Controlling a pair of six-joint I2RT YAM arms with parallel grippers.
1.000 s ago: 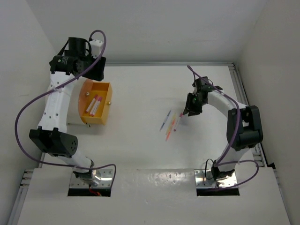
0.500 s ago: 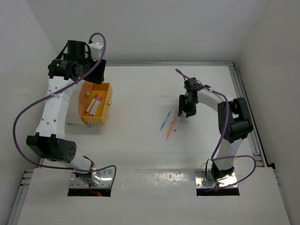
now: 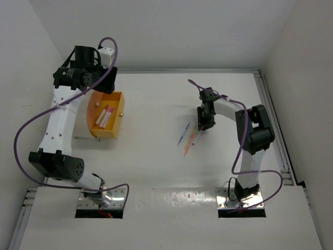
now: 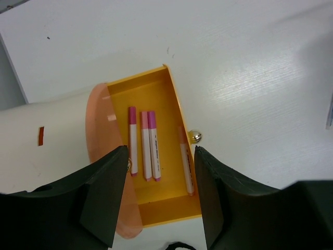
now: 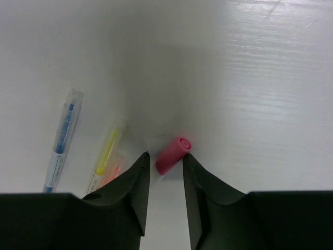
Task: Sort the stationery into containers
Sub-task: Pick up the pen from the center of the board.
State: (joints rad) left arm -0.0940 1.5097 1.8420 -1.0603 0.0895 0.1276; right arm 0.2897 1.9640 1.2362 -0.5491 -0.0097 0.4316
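**Student:** In the left wrist view, what is the left tool (image 4: 161, 156) doing?

**Instructor:** It is hanging open above the orange bin (image 4: 164, 200), its fingers standing wide apart with nothing between them. The bin is projecting from the round orange face (image 4: 99, 140) of the white drum (image 4: 41, 140). Four pink-white pens (image 4: 146, 146) are lying lengthwise on its floor: three side by side near the middle, and one against the wall that bears the brass knob (image 4: 195, 136).

**Student:** And the right tool (image 5: 165, 156)?

**Instructor:** It is pointing down at the counter (image 5: 234, 78), well apart from the drum, with its fingers straddling a pink-capped pen (image 5: 173, 154). The gap is narrow, yet whether the fingers are pinching the pen or merely flanking it cannot be told. A yellow pen (image 5: 108, 151) is lying just beside it, touching an orange pen (image 5: 110, 176). A blue pen (image 5: 62, 138) is lying farther out on the same side. All of these are resting on the counter.
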